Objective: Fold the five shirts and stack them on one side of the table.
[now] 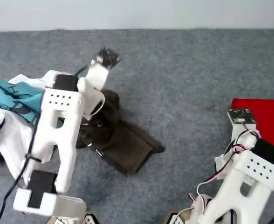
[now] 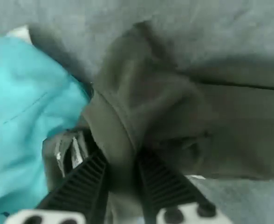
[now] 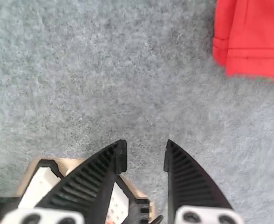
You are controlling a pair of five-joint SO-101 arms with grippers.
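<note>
A dark olive shirt (image 1: 125, 142) lies crumpled on the grey table, left of centre. My left gripper (image 2: 123, 163) is shut on a fold of this olive shirt (image 2: 174, 121), the cloth pinched between its black fingers (image 2: 88, 182). A pile with a teal shirt (image 1: 13, 95) and a white shirt (image 1: 4, 135) sits at the left edge; the teal shirt (image 2: 25, 121) lies right beside the pinched fold. A folded red shirt (image 1: 263, 116) rests at the right edge. My right gripper (image 3: 144, 151) hangs open over bare table near the red shirt (image 3: 251, 37).
The grey felt-covered table (image 1: 188, 84) has free room in the middle and at the back. A white wall runs along the far edge. The arm bases (image 1: 174, 217) stand at the front edge.
</note>
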